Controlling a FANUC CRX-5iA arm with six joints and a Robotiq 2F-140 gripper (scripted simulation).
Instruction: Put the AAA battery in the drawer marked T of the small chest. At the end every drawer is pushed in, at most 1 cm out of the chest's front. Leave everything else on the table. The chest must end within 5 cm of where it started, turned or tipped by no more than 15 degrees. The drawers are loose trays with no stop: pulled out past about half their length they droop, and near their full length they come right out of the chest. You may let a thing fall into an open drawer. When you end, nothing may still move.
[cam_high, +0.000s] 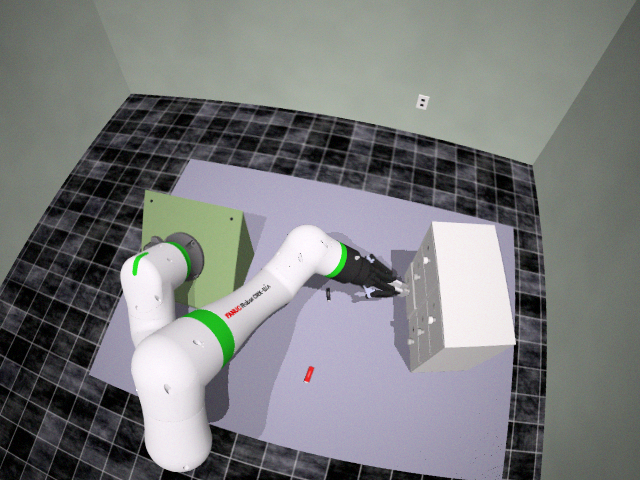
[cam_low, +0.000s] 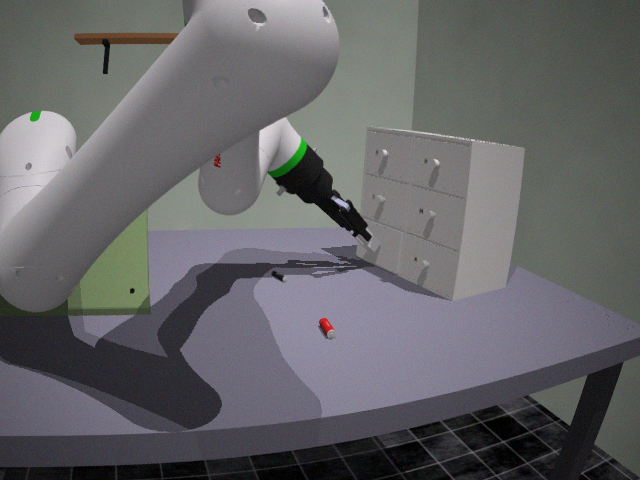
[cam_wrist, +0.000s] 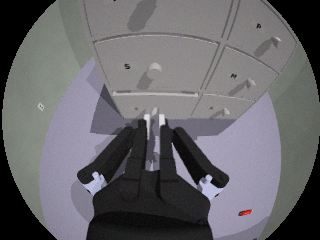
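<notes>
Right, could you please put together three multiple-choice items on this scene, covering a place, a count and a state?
1. Where are the pincer's tips?
A. At a bottom-row drawer knob
B. On top of the chest
C. Over the red cylinder

2. How many drawers does the chest's front show?
A. Four
B. Six
C. Eight

3. What is the red cylinder's state?
A. Held in the pincer
B. Inside an open drawer
C. Lying on the table

Answers: 1 A, the pincer is closed around a knob in the lowest row of the chest. 2 B, three rows of two. 3 C, the red cylinder lies on the table, apart from the arm.
</notes>
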